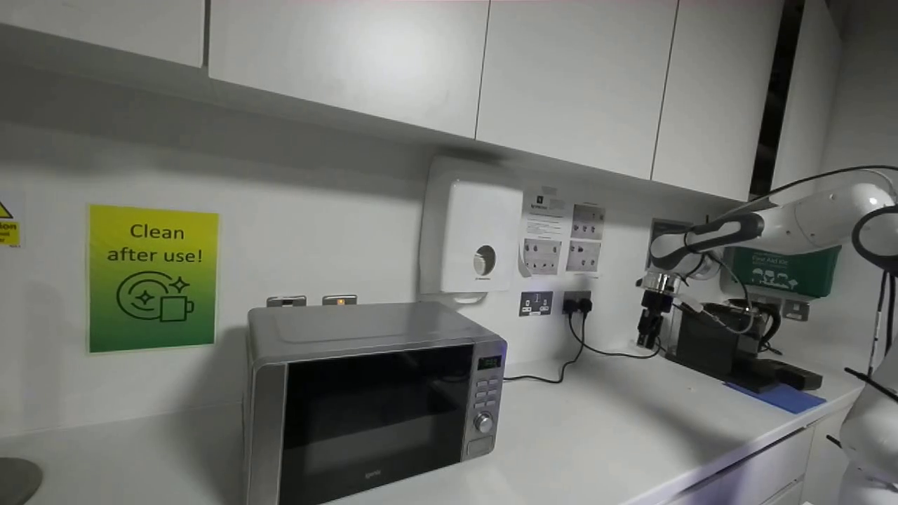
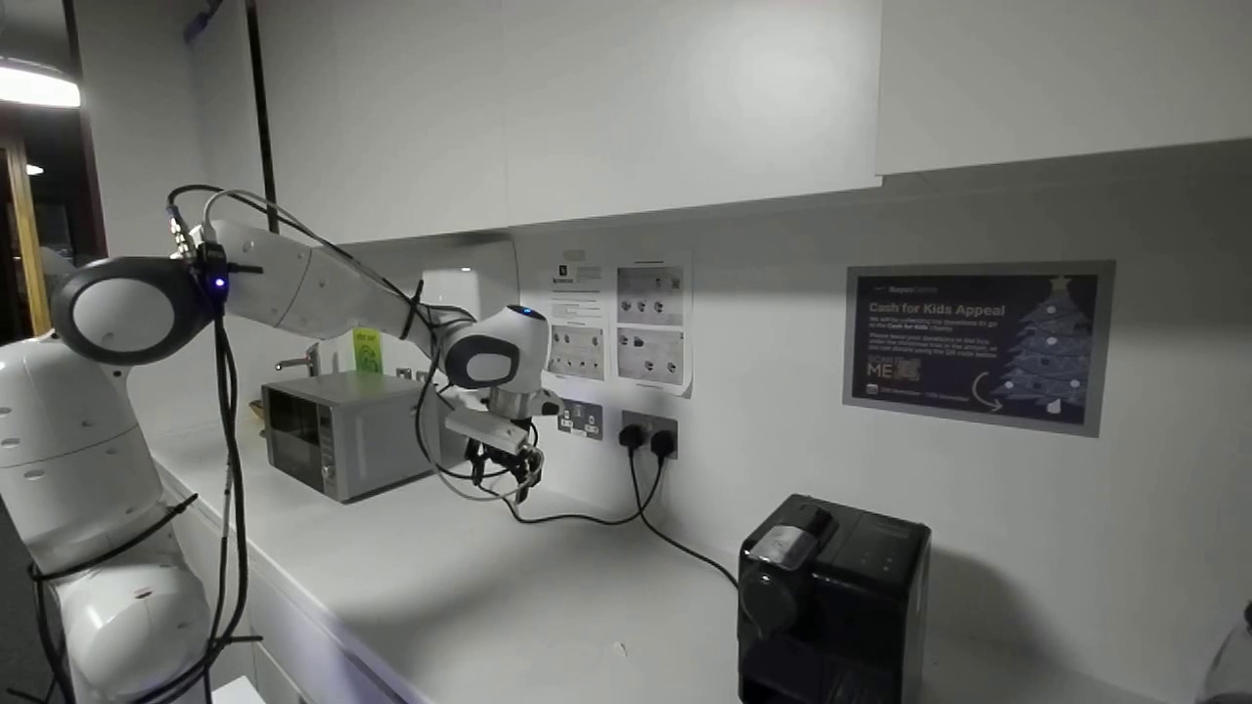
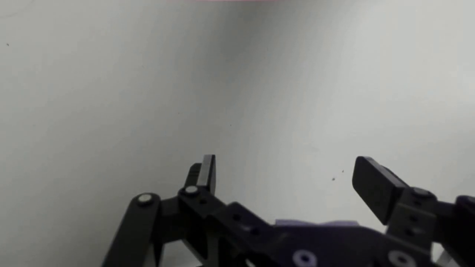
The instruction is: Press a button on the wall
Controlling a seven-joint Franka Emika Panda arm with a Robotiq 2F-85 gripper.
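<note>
Over the counter [image 1: 561, 428] by the wall [image 2: 763, 342], bent arm [image 2: 264, 279] outstretched, gripper [image 3: 287, 168] pointing down, jaws wide apart.

Wall [image 1: 316, 238] part-hidden behind microwave [image 1: 379, 414]; grey disc [image 1: 17, 480] cut off.

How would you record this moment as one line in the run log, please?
gripper: open, nothing held | position: above counter, apart from wall | wall press: none under way | black plugs: two, in wall socket
</note>
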